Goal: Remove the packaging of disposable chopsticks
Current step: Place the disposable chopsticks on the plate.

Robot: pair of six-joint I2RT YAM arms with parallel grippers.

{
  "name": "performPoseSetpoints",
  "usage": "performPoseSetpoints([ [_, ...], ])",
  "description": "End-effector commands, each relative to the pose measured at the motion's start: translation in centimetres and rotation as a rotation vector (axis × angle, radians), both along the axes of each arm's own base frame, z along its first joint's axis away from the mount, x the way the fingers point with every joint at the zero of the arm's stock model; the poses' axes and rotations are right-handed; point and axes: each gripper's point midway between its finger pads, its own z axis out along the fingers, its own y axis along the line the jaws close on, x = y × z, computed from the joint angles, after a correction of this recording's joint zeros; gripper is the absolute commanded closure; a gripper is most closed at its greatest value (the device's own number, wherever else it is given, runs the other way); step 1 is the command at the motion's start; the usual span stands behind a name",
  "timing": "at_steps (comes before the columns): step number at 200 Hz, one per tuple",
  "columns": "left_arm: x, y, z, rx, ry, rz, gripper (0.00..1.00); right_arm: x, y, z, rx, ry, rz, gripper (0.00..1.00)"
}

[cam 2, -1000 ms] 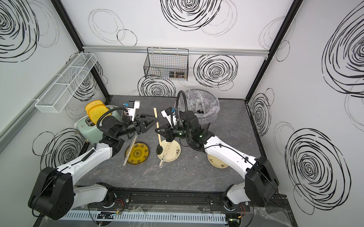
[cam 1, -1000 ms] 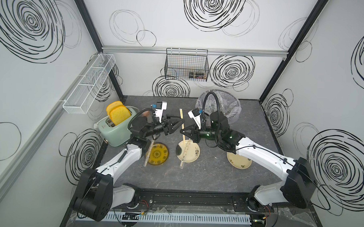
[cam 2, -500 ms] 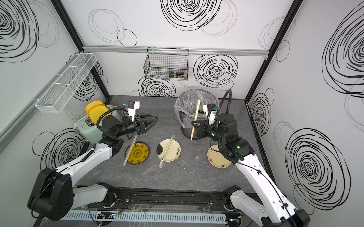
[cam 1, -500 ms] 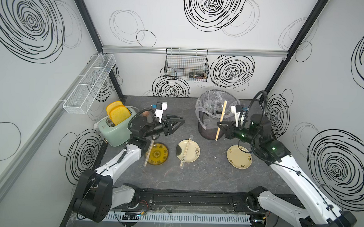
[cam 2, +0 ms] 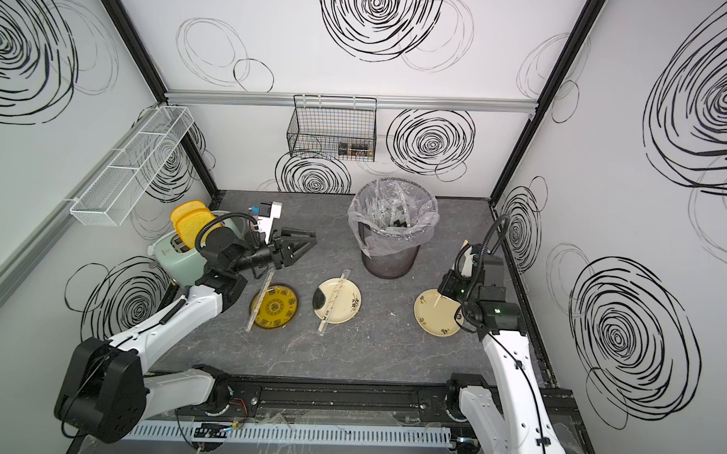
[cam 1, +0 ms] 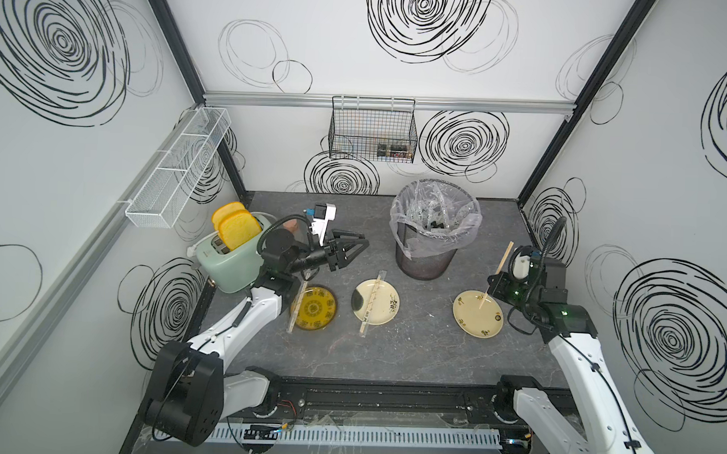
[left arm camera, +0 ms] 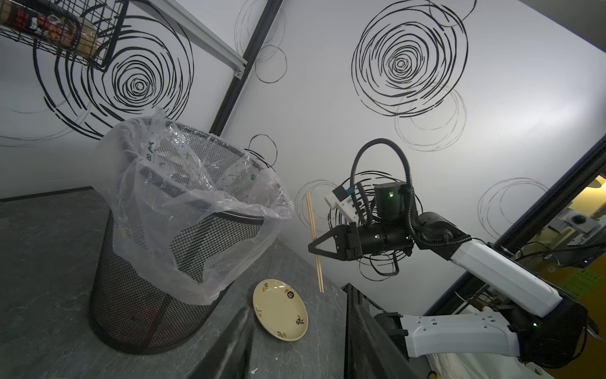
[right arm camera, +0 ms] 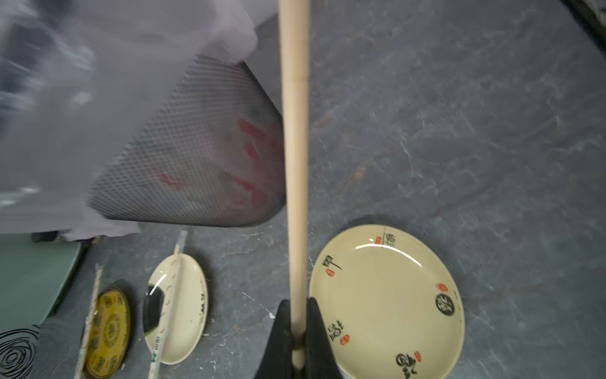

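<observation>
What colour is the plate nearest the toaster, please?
Mustard yellow plate, dark patterning; best in a top view.

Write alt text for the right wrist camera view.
The right gripper is shut on a bare pair of wooden chopsticks, held over the grey table near a cream plate. Beyond stand a mesh bin with a clear liner, a second cream plate with a wrapped pair across it, and a yellow plate with another wrapped pair on its edge.
</observation>
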Motion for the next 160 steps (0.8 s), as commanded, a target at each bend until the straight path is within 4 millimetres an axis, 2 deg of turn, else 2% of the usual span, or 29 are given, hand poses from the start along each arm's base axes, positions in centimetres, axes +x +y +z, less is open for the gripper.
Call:
performPoseSetpoints([
  [1, -0.6, 0.0, 2.3, -0.003, -0.093, 0.002, 0.48, 0.0, -0.8, -2.5, 0.003, 0.069, -0.034, 1.0],
  [38, -0.5, 0.1, 2.4, 0.034, -0.107, 0.04, 0.48, 0.6, -1.3, -6.1, -0.006, 0.207, -0.065, 1.0],
  [62, -0.4, 0.1, 2.4, 0.042, -0.107, 0.04, 0.48, 0.0, -0.6, -9.2, 0.085, 0.339, -0.129, 1.0],
  [84, -0.3, 0.1, 2.3, 0.042, -0.099, 0.039, 0.49, -0.5, -0.2, -11.7, 0.13, 0.386, -0.161, 1.0],
  [160, 0.1, 0.2, 2.0, 0.031, -0.077, 0.041, 0.49, -1.3, 0.1, -15.2, 0.124, 0.469, -0.198, 1.0],
])
